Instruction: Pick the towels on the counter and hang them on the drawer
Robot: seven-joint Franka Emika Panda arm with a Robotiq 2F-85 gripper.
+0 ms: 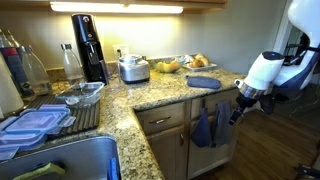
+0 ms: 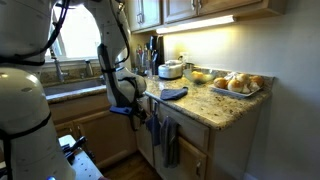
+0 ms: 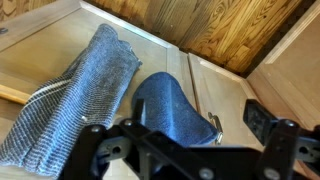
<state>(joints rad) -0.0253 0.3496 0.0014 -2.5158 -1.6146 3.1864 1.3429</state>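
We see the claw [image 3: 178, 128] spread open at the cabinet front, gripping nothing.

In the wrist view its fingers stand wide apart along the bottom edge. A dark blue towel [image 3: 172, 105] hangs at centre and a paler striped towel [image 3: 85, 95] is draped to its left. In an exterior view, a third towel [image 1: 203, 82] lies right of centre on the speckled table [image 1: 150, 98], above the drawer [image 1: 205, 103].
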